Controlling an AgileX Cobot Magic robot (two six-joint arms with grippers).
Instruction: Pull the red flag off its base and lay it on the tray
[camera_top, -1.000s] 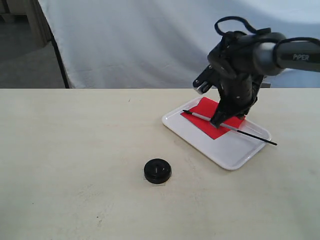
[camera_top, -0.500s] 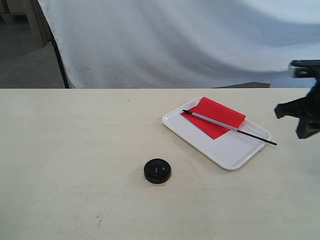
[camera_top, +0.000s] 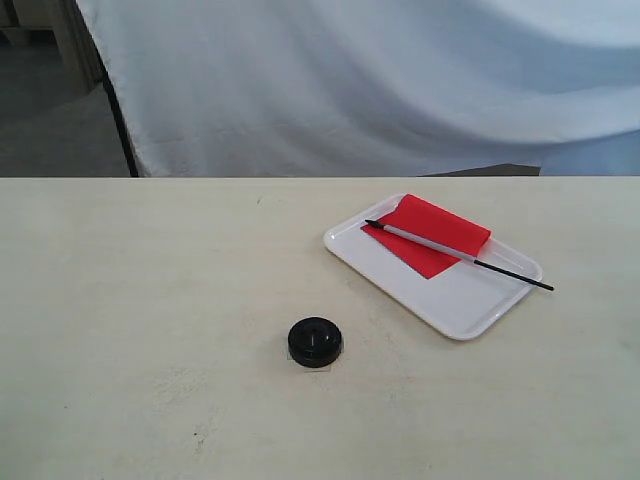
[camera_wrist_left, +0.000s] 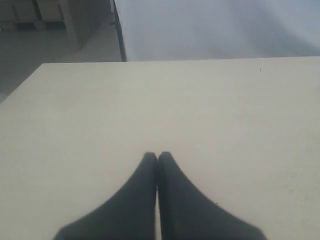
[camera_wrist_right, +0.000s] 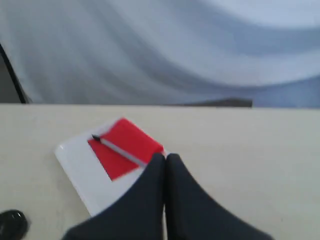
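Note:
The red flag (camera_top: 430, 236) lies flat on the white tray (camera_top: 455, 300) at the right of the table, its pole running across the cloth and its black end sticking out over the tray's right rim. The black base (camera_top: 315, 341) stands alone on the table, left of and nearer than the tray. Neither arm shows in the exterior view. My right gripper (camera_wrist_right: 165, 156) is shut and empty, back from the tray (camera_wrist_right: 75, 162), with the flag (camera_wrist_right: 125, 147) and the base (camera_wrist_right: 12, 223) in its view. My left gripper (camera_wrist_left: 157, 155) is shut over bare table.
A white cloth backdrop (camera_top: 350, 80) hangs behind the table's far edge. A dark stand pole (camera_top: 118, 115) stands at the back left. The table top (camera_top: 150, 300) is pale and plain.
The right arm has let go of the flag, pulled away to the right and left the exterior view. The flag stays lying on the tray. The base has not moved.

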